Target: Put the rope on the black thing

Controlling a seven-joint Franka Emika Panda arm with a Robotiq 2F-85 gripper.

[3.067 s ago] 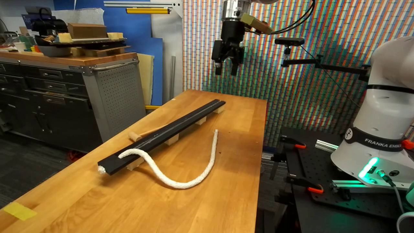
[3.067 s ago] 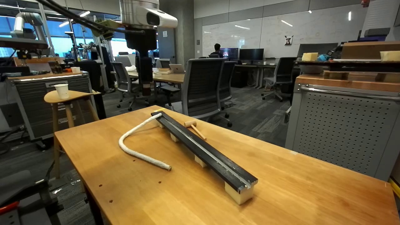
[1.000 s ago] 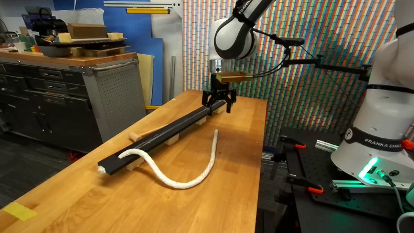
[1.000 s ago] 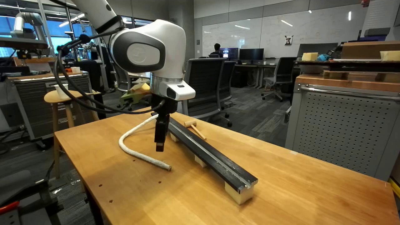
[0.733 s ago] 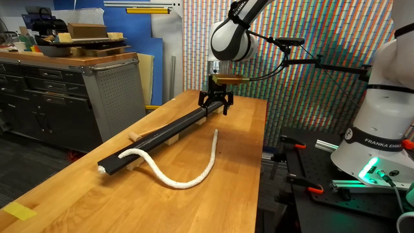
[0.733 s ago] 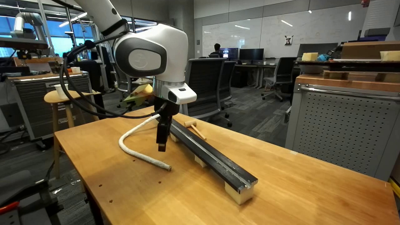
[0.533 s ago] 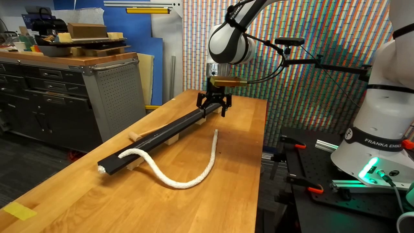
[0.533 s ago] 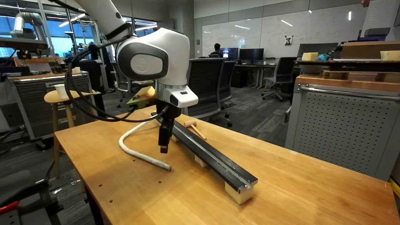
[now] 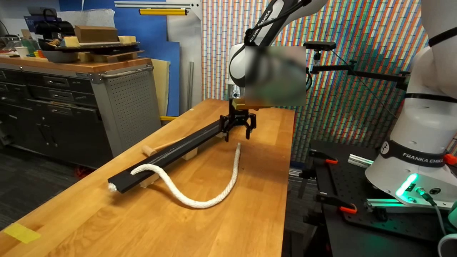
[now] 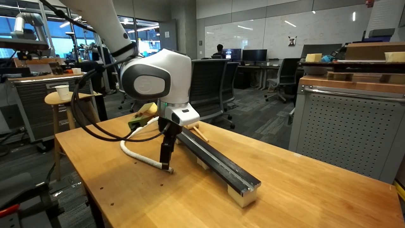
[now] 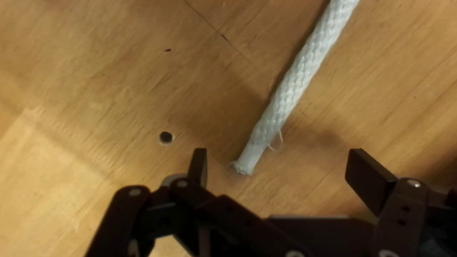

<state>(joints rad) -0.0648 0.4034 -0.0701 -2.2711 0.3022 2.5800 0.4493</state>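
Observation:
The cream-white rope curves across the wooden table in both exterior views. One end lies at the end of the black bar, with a white tip poking out there. The rope's free end lies flat on the table. The long black bar has a groove along its top. My gripper is open and empty, pointing down just above the rope's free end. In the wrist view the rope reaches between the spread fingers, its tip nearer the left one, touching neither.
The bar rests on pale blocks above the table. A wooden mallet lies close behind the bar. Yellow tape is at a table corner. A blurred patch covers part of the arm in an exterior view.
The arm has come down from high above the table to low over the rope's free end. The gripper has stayed open over the last second. The rope and bar have not moved.

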